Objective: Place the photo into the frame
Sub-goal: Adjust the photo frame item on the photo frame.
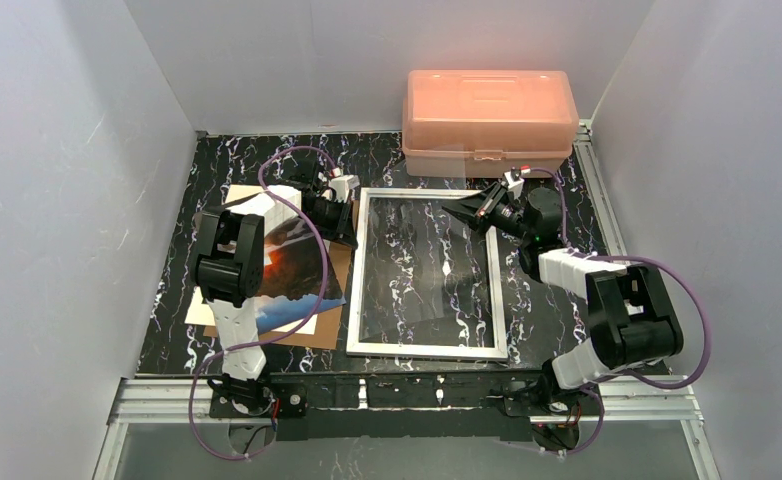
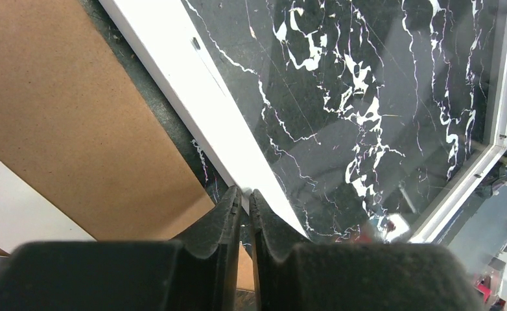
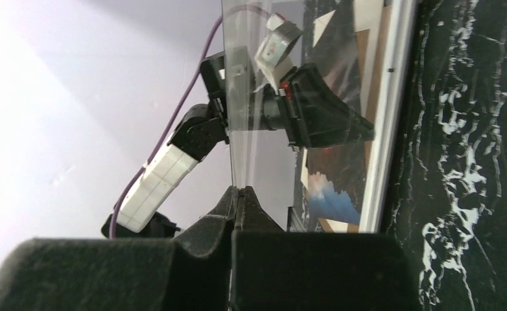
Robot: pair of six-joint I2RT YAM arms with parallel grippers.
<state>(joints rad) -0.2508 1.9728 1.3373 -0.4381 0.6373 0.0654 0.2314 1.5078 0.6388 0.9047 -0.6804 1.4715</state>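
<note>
Black marble-patterned table (image 1: 177, 322), walled on three sides. Pink plastic box (image 1: 487, 110) stood at the far edge, lid down.

The frame (image 1: 427, 349) lay flat at mid-table, white rails square to the table edges, marble showing through the opening.

Clear pane (image 3: 270, 168) was raised on edge above the frame; seen through it, my left arm and the print.

Brown backing board (image 1: 338, 262) lay just left of the frame, apart from it by a narrow strip of table. The photo (image 1: 297, 275) rested face up on that board, outside the frame, partly under my left arm.

Right gripper (image 3: 239, 189): fingers pressed together on the pane's edge, at the frame's far right corner.

Left gripper (image 2: 246, 194): fingers drawn in to a thin slit, nothing visible between them, tips at the frame's left rail beside the board.
</note>
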